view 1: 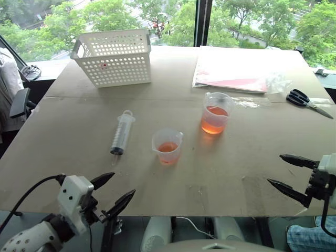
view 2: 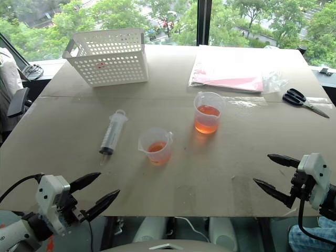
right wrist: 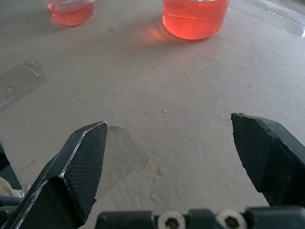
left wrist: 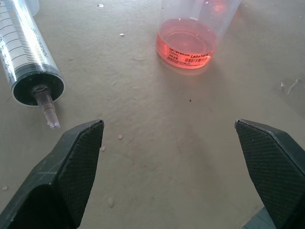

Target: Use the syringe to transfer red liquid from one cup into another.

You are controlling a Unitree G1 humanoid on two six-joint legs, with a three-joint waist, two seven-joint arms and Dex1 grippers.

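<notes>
1. Left eye view: syringe (view 1: 122, 133) lies flat on the tan surface (view 1: 79, 147), tip toward the near edge, well apart from both hands.
2. Small spouted cup (view 1: 168, 146) stands just right of the syringe, with a shallow layer of red liquid (view 1: 168, 147).
3. Taller handled beaker (view 1: 216, 113) stands farther back and right, about half full.
4. Left gripper (view 1: 114, 190): fingers spread wide, holding nothing, at the near edge.
5. Right gripper (view 1: 285, 171): fingers spread wide, holding nothing.
6. White basket (view 1: 114, 56) and scissors (view 1: 307, 101) sit at the back.
</notes>
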